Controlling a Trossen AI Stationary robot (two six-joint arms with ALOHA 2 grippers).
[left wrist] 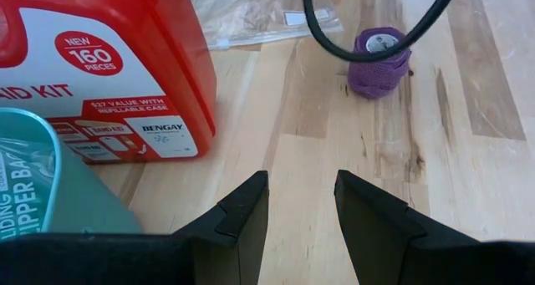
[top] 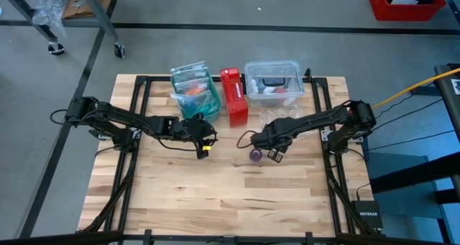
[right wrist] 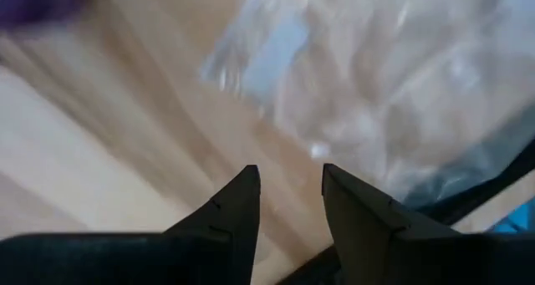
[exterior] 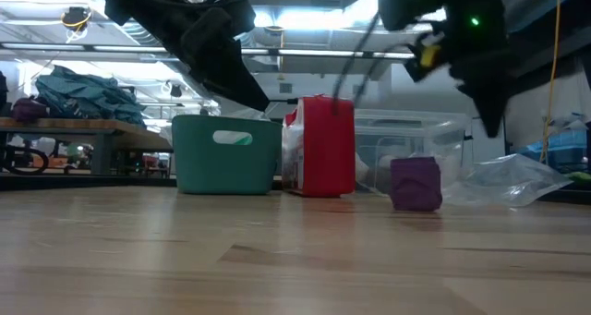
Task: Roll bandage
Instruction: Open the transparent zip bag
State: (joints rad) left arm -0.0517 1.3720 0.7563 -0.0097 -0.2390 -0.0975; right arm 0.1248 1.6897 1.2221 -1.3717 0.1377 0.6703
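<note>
- The wooden desk (top: pixel 230 195) was seen carrying a clear tub (top: pixel 274 82), a teal basket (top: pixel 195 92) and a red first-aid box (top: pixel 233 95) along its far edge.
- The left claw (top: pixel 205 143) was held above the desk near the teal basket, fingers apart, nothing gripped.
- The right claw (top: pixel 276 152) was held just beside the bandage, fingers apart and empty.
- The bandage (top: pixel 255 154), coiled into a small purple roll, was found standing on the desk in front of the red box.

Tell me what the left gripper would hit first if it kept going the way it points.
Probably nothing at once: the open left gripper faces bare wooden table. Farther along, slightly to one side, stands the rolled purple bandage. The red first-aid box lies off that line. Depth is hard to judge.
</note>
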